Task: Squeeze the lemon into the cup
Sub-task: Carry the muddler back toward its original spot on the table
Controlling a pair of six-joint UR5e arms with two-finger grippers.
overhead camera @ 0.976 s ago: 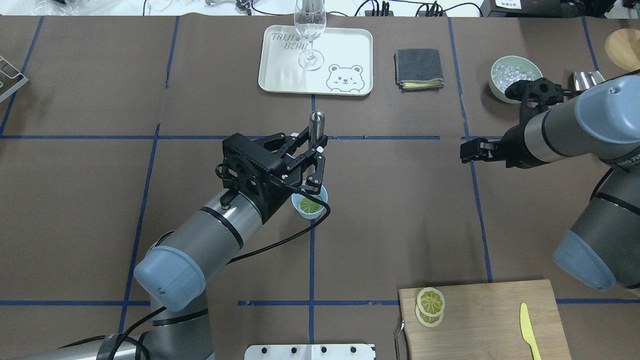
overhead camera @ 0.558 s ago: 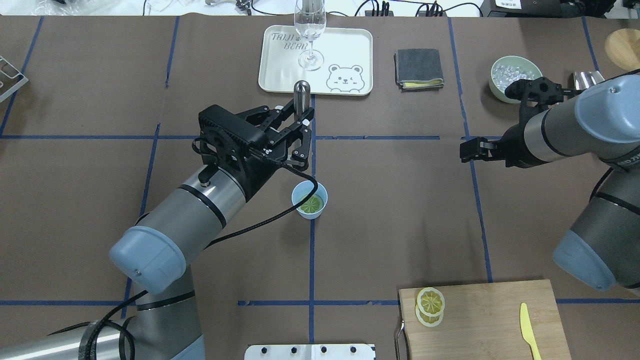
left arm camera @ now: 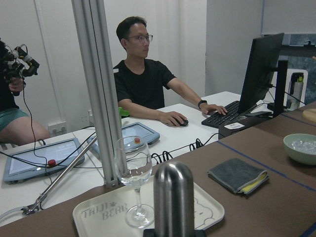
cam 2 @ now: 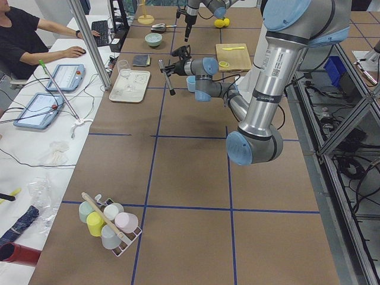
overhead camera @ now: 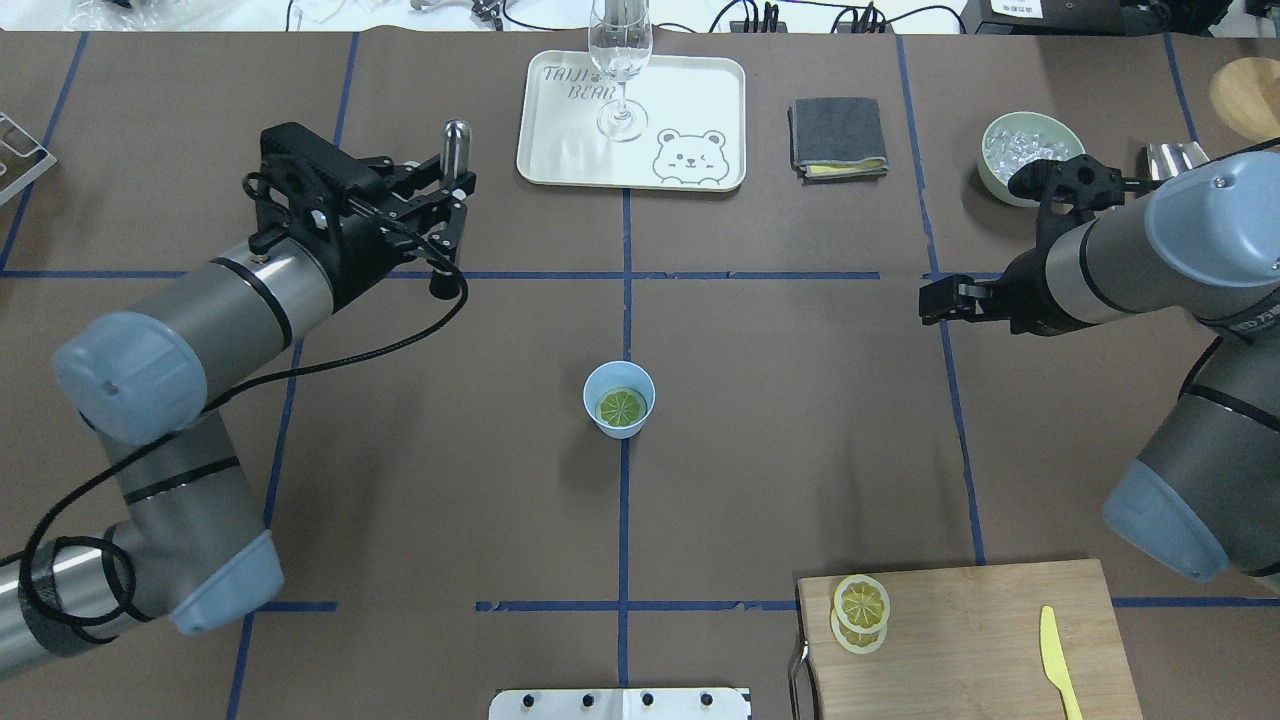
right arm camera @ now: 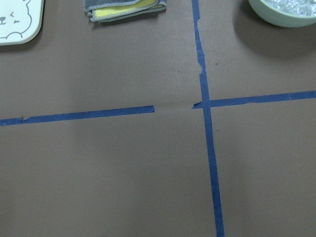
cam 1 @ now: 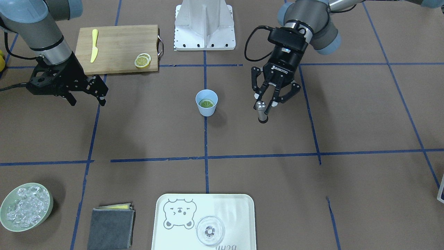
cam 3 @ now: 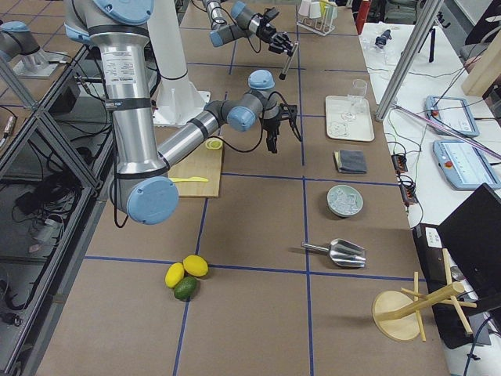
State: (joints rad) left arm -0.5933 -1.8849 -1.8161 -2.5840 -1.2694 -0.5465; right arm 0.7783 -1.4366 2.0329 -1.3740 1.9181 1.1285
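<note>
**Overhead exterior view: lemon slice lies in the cup, steel rod held well apart from it**

On the brown paper-covered table (overhead camera: 800,450), ruled with blue tape, the wooden cutting board (overhead camera: 980,640) at the near right corner carries two spare lemon slices (overhead camera: 861,612). The left gripper (overhead camera: 452,205), toward the far left corner, is clamped on a short steel rod with a rounded top (overhead camera: 457,140), held roughly upright. The right gripper (cam 1: 87,100) hangs near the right edge, fingers apart with nothing between them.

The small light blue plastic cup (overhead camera: 590,392) stands upright at mid-table. The thin round lemon slice (overhead camera: 621,407) lies flat on its bottom. From the rod, the cup lies toward the near edge and to the robot's right, well apart. The left gripper is somewhat nearer to it than the right. Any further pressing would, I judge, need the rod brought over the cup and lowered along the cup's upright axis.
</note>
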